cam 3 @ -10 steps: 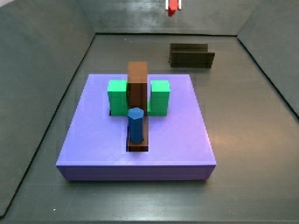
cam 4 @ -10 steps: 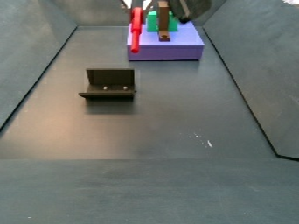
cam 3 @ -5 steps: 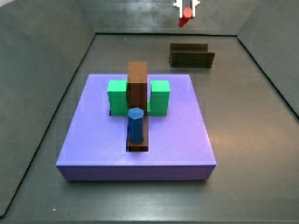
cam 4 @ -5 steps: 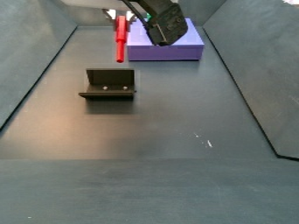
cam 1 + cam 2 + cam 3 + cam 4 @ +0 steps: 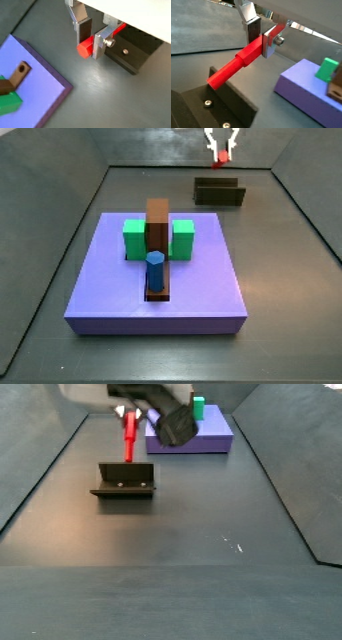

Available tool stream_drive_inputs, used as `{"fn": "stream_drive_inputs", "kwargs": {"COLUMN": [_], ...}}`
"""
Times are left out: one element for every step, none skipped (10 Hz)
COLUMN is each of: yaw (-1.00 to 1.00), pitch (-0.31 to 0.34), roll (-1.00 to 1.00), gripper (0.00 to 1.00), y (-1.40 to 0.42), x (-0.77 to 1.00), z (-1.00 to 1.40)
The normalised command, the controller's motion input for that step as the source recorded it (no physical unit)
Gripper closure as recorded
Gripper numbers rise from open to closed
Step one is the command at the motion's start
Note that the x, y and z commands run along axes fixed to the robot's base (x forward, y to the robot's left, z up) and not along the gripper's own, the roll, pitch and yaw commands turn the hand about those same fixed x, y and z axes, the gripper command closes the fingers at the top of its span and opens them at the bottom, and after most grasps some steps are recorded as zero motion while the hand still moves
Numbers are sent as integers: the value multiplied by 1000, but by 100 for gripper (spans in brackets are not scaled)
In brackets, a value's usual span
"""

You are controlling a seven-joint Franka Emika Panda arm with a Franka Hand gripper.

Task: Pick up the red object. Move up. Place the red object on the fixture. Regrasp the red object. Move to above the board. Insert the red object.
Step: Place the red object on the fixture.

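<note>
Claw (image 5: 91, 39) aloft — fingers (image 5: 273, 42) clamped, pointing down

Robot test cell: flat grey walled floor (image 5: 174, 524), untextured blocks, gripper (image 5: 262, 34) overhead.

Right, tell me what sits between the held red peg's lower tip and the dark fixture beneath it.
Nothing: in a side view the small red peg, clamped in the gripper, hangs just above the dark L-shaped fixture, with only bare grey floor behind the gap.

Red object (image 5: 130, 434) tilted in gripper (image 5: 260, 41), above fixture (image 5: 124, 480)
</note>
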Motion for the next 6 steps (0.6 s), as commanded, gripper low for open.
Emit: {"fn": "stream_drive_inputs", "kwargs": {"yaw": [54, 0, 0, 0, 3, 0], "pitch": [-83, 77, 57, 43, 0, 0], "roll": [-211, -109, -220, -289, -54, -6], "gripper": [100, 100, 100, 100, 100, 100], "y": [140, 134, 140, 23, 0, 29], "x": [246, 0, 31, 123, 169, 0], "z": [-303, -89, -23, -9, -89, 0]}}
